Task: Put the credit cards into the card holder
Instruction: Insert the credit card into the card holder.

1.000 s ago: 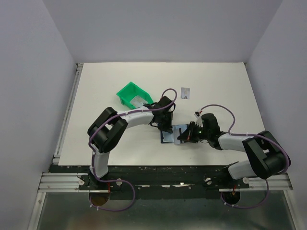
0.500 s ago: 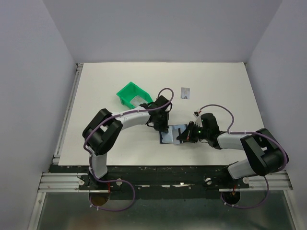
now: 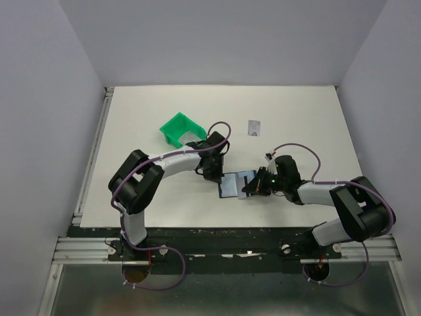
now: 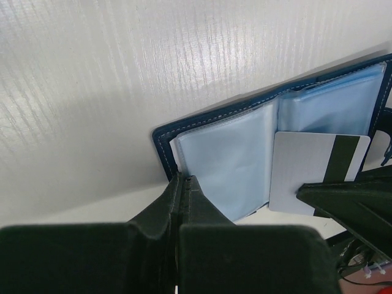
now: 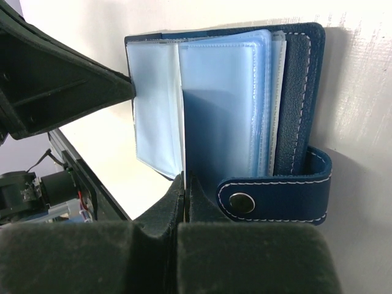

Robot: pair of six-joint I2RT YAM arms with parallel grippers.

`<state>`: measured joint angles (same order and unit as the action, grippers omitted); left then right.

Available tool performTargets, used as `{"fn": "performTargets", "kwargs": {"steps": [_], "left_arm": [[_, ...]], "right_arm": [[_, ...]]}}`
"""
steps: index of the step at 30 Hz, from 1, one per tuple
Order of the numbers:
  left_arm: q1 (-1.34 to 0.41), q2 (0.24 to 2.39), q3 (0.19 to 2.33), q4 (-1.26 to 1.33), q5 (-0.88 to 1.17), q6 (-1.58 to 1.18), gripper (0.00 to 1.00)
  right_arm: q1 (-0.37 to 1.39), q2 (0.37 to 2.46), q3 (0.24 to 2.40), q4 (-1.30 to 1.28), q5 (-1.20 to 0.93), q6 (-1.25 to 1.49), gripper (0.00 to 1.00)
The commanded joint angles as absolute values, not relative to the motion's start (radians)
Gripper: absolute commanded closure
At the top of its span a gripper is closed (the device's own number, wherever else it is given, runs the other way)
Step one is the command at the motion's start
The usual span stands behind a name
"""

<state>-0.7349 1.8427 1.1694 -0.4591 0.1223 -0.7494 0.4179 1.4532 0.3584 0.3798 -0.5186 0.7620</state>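
The navy card holder (image 3: 231,184) lies open on the table between both grippers, its pale blue plastic sleeves showing in the left wrist view (image 4: 226,153). My left gripper (image 3: 216,174) is shut at the holder's left edge (image 4: 182,179). My right gripper (image 3: 252,187) is shut on the grey card with a black stripe (image 4: 300,171) and holds it on edge against the sleeves (image 5: 185,177). The holder's snap tab (image 5: 275,199) hangs to the right of the right gripper. A second, bluish-grey card (image 3: 254,128) lies flat on the table farther back.
A green plastic bin (image 3: 177,128) stands behind the left arm, with something pale inside it. The table's raised left rail (image 3: 95,151) runs along the left side. Grey walls close in the table.
My left gripper has slid left over the card holder to its left edge, and the holder has hardly moved. The right gripper and its card have barely moved.
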Motion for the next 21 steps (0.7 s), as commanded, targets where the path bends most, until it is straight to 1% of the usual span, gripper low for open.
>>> {"fn": "performTargets", "kwargs": {"steps": [1, 10, 21], "left_arm": [[-0.732, 1.845, 1.164, -0.509, 0.081, -0.724, 1.0], [-0.733, 1.855, 1.175, -0.514, 0.075, -0.713, 1.0], [-0.732, 1.853, 1.172, -0.511, 0.074, -0.715, 1.0]], "right_arm": [[0.422, 1.457, 0.373, 0.348, -0.517, 0.732, 1.0], [0.422, 1.387, 0.387, 0.292, -0.502, 0.695, 1.0], [0.422, 1.436, 0.428, 0.298, -0.554, 0.699, 1.0]]}}
